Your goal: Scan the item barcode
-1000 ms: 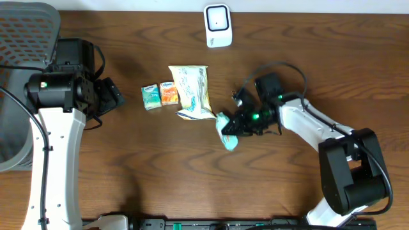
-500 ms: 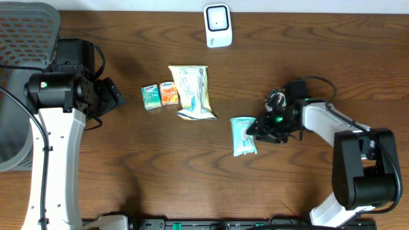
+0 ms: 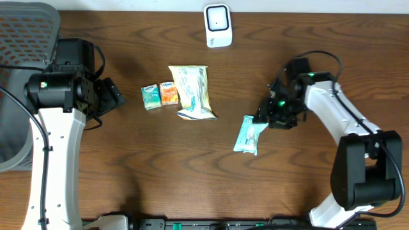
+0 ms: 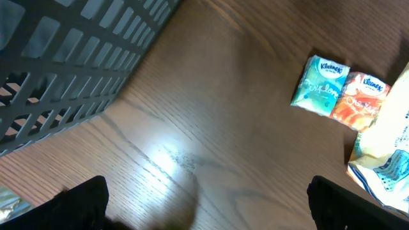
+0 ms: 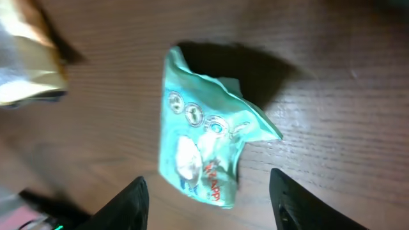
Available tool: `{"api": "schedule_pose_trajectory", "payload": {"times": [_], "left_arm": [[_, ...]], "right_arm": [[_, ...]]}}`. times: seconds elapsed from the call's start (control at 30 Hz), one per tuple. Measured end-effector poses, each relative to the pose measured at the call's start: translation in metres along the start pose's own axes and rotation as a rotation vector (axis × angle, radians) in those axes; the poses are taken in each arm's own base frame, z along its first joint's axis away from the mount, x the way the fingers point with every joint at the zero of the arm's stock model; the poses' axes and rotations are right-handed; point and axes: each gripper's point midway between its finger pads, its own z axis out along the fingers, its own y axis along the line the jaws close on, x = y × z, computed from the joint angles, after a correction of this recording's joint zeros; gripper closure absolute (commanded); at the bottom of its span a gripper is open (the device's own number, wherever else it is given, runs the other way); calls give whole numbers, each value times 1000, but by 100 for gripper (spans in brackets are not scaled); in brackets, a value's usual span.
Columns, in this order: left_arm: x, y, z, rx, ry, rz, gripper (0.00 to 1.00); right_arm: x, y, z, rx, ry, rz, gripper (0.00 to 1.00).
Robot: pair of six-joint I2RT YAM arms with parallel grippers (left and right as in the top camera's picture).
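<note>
The item, a crumpled teal packet [image 3: 250, 134], lies flat on the wooden table right of centre. My right gripper [image 3: 268, 115] hovers just above and to its right. In the right wrist view the packet [image 5: 208, 153] sits on the wood between the spread fingers of that gripper [image 5: 209, 199], which is open and touches nothing. A white barcode scanner [image 3: 218, 25] stands at the table's far edge. My left gripper [image 3: 112, 96] is at the far left, wide open and empty [image 4: 204, 204].
A teal tissue pack [image 3: 151, 96], an orange tissue pack [image 3: 169, 93] and a pale yellow-white bag [image 3: 192, 91] lie in a row at centre left. A grey mesh basket [image 3: 22, 38] fills the far left corner, close to the left arm.
My right gripper carried the teal packet to the right, away from the yellow-white bag, then opened and left it on the table. The left arm has not moved.
</note>
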Motion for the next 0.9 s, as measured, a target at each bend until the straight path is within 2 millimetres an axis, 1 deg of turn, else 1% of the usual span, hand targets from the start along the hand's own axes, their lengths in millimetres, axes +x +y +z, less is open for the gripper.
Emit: {"api": "schedule_pose_trajectory", "payload": {"times": [0.03, 0.17, 0.3, 0.33, 0.37, 0.47, 0.53, 0.6, 0.83, 0.9], "left_arm": [[0, 0, 0, 0, 0, 0, 2], [0, 0, 0, 0, 0, 0, 2], [0, 0, 0, 0, 0, 0, 2], [0, 0, 0, 0, 0, 0, 2], [0, 0, 0, 0, 0, 0, 2], [0, 0, 0, 0, 0, 0, 2], [0, 0, 0, 0, 0, 0, 2], [0, 0, 0, 0, 0, 0, 2], [0, 0, 0, 0, 0, 0, 2], [0, 0, 0, 0, 1, 0, 2]], "right_arm": [[2, -1, 3, 29, -1, 4, 37], [7, -5, 21, 96, -14, 7, 38], [11, -5, 43, 79, -34, 5, 41], [12, -4, 47, 72, -39, 5, 45], [13, -3, 52, 60, -42, 4, 52], [14, 4, 57, 24, -54, 8, 80], [16, 8, 59, 1, -52, 24, 92], [16, 10, 58, -10, -52, 36, 99], [17, 12, 54, -5, -36, 50, 99], [10, 17, 49, -5, -45, 47, 99]]}}
